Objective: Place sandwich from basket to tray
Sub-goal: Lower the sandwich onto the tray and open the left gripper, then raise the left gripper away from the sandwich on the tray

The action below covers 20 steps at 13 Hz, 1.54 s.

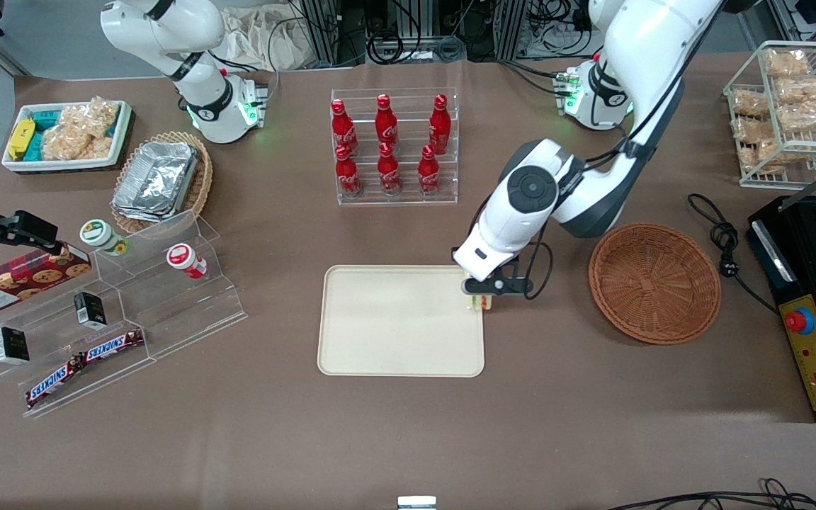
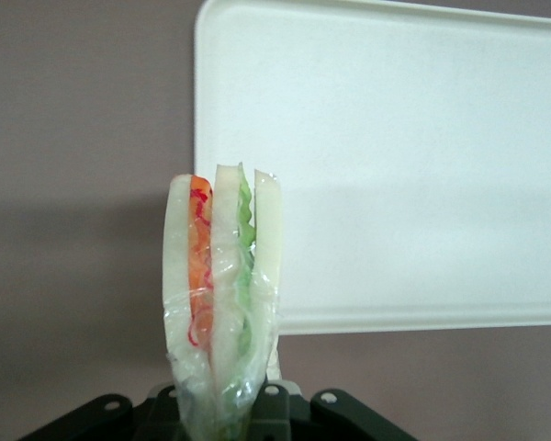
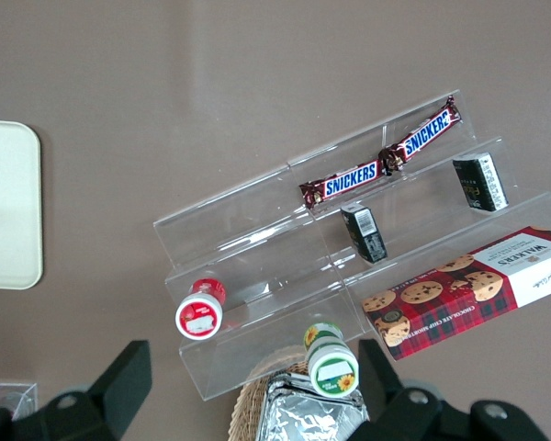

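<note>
The pincer (image 1: pixel 482 303) is hanging over the tray's (image 1: pixel 394 322) edge, bare tray stretching beside it. It is gripping the sandwich (image 2: pixel 222 294) upright, apparently just above the rim.

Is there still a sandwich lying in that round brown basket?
No, the basket holds nothing; the sandwich is gripped in the pincer above the tray's edge.

Glossy clear-wrapped sandwich (image 2: pixel 222 294); smooth matt tray (image 2: pixel 395 165); rough wicker basket (image 1: pixel 654 282).
</note>
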Tool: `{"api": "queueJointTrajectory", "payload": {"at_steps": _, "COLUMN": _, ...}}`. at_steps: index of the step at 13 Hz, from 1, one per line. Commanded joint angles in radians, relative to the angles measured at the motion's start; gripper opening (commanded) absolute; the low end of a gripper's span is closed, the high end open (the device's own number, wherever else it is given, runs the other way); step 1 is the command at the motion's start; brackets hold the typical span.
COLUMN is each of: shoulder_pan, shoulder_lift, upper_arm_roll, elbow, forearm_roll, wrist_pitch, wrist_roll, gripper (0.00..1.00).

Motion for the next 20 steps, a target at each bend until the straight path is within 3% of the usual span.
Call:
{"api": "queueJointTrajectory", "payload": {"at_steps": 1, "shoulder_pan": -0.011, "shoulder_lift": 0.091, "upper_arm_roll": 0.006, "elbow": 0.074, "forearm_roll": 0.078, "wrist_pitch": 0.007, "wrist_roll": -0.006, "gripper": 0.0}}
{"api": "queueJointTrajectory", "payload": {"at_steps": 3, "shoulder_pan": -0.025, "shoulder_lift": 0.17, "upper_arm_roll": 0.006, "elbow": 0.126, "forearm_roll": 0.166, "wrist_pitch": 0.031, "wrist_roll": -0.023, "gripper": 0.01}}
{"api": "queueJointTrajectory", "payload": {"at_steps": 5, "shoulder_pan": -0.025, "shoulder_lift": 0.229, "upper_arm_roll": 0.006, "elbow": 0.159, "forearm_roll": 0.207, "wrist_pitch": 0.102, "wrist_roll": -0.026, "gripper": 0.19}}
{"api": "queueJointTrajectory", "payload": {"at_steps": 6, "shoulder_pan": -0.025, "shoulder_lift": 0.233, "upper_arm_roll": 0.006, "elbow": 0.159, "forearm_roll": 0.218, "wrist_pitch": 0.114, "wrist_roll": -0.026, "gripper": 0.35}}
{"api": "queueJointTrajectory", "payload": {"at_steps": 7, "shoulder_pan": -0.025, "shoulder_lift": 0.237, "upper_arm_roll": 0.007, "elbow": 0.157, "forearm_roll": 0.22, "wrist_pitch": 0.123, "wrist_roll": -0.033, "gripper": 0.63}}
{"api": "queueJointTrajectory", "payload": {"at_steps": 10, "shoulder_pan": -0.015, "shoulder_lift": 0.214, "upper_arm_roll": 0.007, "elbow": 0.154, "forearm_roll": 0.217, "wrist_pitch": 0.126, "wrist_roll": -0.108, "gripper": 0.99}}
{"api": "queueJointTrajectory", "payload": {"at_steps": 12, "shoulder_pan": -0.013, "shoulder_lift": 0.117, "upper_arm_roll": 0.014, "elbow": 0.15, "forearm_roll": 0.22, "wrist_pitch": 0.065, "wrist_roll": -0.202, "gripper": 0.99}}
{"api": "queueJointTrajectory", "payload": {"at_steps": 16, "shoulder_pan": 0.073, "shoulder_lift": -0.051, "upper_arm_roll": 0.007, "elbow": 0.154, "forearm_roll": 0.182, "wrist_pitch": -0.166, "wrist_roll": -0.193, "gripper": 0.99}}
{"api": "queueJointTrajectory", "payload": {"at_steps": 18, "shoulder_pan": 0.131, "shoulder_lift": -0.128, "upper_arm_roll": 0.004, "elbow": 0.159, "forearm_roll": 0.13, "wrist_pitch": -0.258, "wrist_roll": -0.147, "gripper": 0.99}}
{"api": "queueJointTrajectory", "payload": {"at_steps": 20, "shoulder_pan": 0.194, "shoulder_lift": -0.217, "upper_arm_roll": 0.004, "elbow": 0.163, "forearm_roll": 0.018, "wrist_pitch": -0.338, "wrist_roll": -0.028, "gripper": 0.99}}
